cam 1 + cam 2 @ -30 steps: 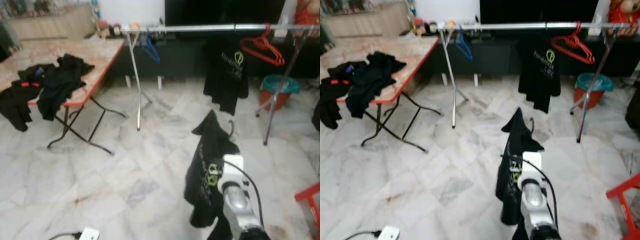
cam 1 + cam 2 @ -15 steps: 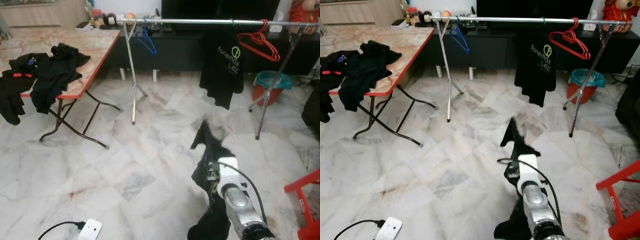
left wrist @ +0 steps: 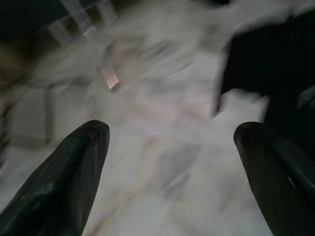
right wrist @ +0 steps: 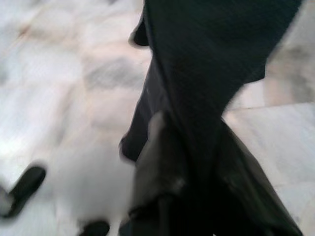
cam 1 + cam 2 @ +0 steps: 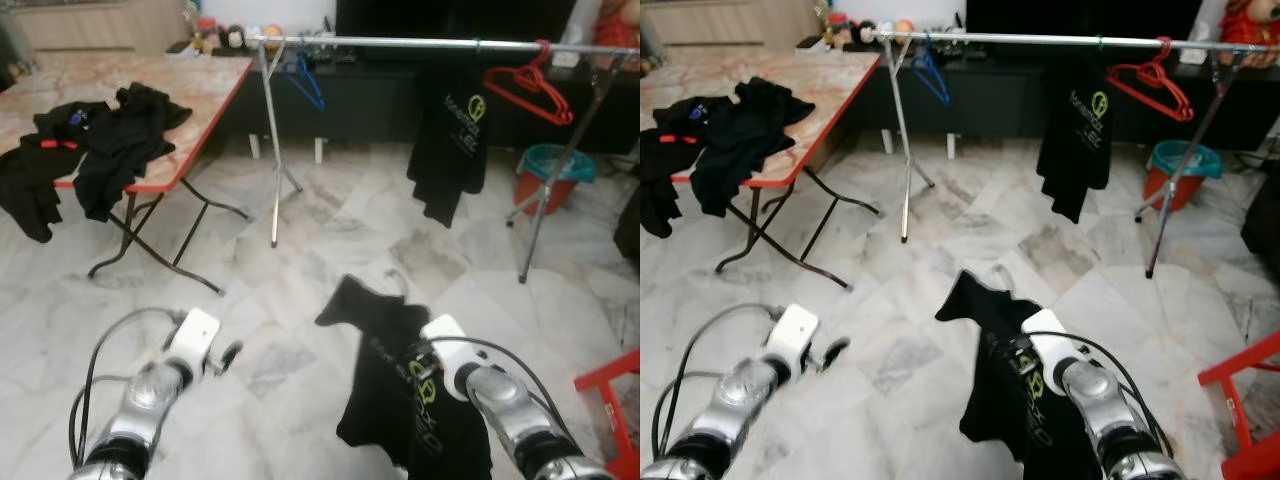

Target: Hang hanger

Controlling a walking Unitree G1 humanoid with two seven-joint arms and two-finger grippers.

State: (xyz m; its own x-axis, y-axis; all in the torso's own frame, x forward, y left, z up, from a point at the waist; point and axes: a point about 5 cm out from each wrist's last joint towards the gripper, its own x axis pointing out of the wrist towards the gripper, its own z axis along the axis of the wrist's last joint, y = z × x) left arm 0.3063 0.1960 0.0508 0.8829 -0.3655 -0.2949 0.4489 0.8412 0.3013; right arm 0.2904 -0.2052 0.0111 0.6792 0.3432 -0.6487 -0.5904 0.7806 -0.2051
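Note:
A black shirt with a green logo (image 5: 405,385) hangs low over the floor from my right gripper (image 5: 428,352), which is shut on it. Its fingers are buried in the cloth, as the blurred right wrist view of the shirt (image 4: 206,98) also shows. A thin hanger hook (image 5: 397,284) pokes up at the collar. My left gripper (image 5: 228,355) is raised on the left and open, with its fingers (image 3: 74,172) wide apart over bare floor. The silver clothes rail (image 5: 400,43) runs across the back, carrying another black shirt (image 5: 462,140), a red hanger (image 5: 525,85) and a blue hanger (image 5: 305,85).
A folding table (image 5: 205,105) with a red edge stands at the back left, with black clothes (image 5: 110,150) heaped on it. A teal and red bucket (image 5: 555,170) sits behind the rail's right leg. A red frame (image 5: 612,395) juts in at the right. Marble floor lies between me and the rail.
My left arm has risen into view with its gripper open. The right arm has turned the shirt. The camera has shifted slightly.

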